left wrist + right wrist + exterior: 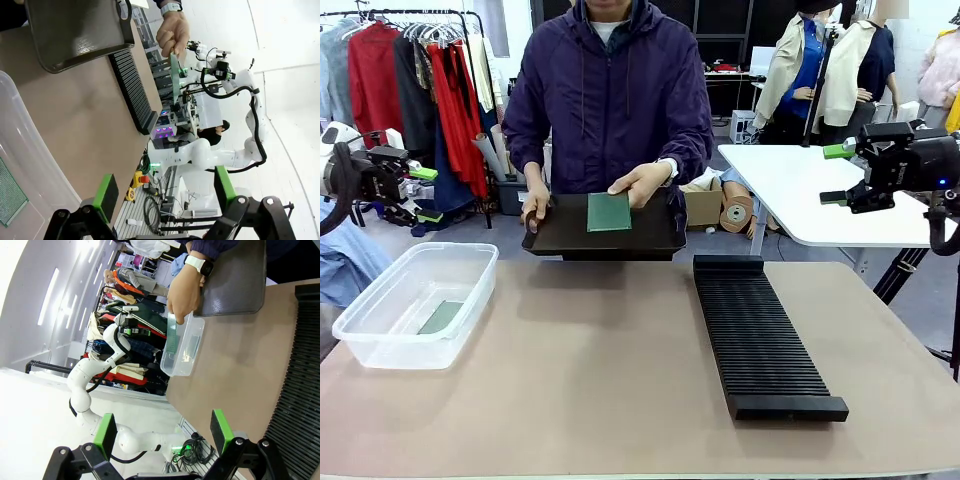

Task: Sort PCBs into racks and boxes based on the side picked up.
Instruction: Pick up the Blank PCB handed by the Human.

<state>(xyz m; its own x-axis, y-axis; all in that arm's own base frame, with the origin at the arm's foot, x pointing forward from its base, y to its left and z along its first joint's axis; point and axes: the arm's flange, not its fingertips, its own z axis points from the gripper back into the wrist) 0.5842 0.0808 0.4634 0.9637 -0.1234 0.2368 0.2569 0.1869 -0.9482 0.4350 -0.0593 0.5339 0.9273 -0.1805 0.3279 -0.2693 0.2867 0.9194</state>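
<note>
Holding back suits this step: your left gripper (426,194) and right gripper (835,174) hang released and empty, off to the sides. The person's hand (642,183) is on the green board (609,212) at the black tray (560,238). Check which face it shows before you reach; rack (760,340) right, tub (380,300) left.

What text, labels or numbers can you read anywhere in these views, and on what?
None can be read.
PCB at the person's hand: no legible print.
Second PCB in the clear tub: too small to tell.
Rack: unmarked.
Cardboard box behind the table: print, if any, too blurred.
</note>
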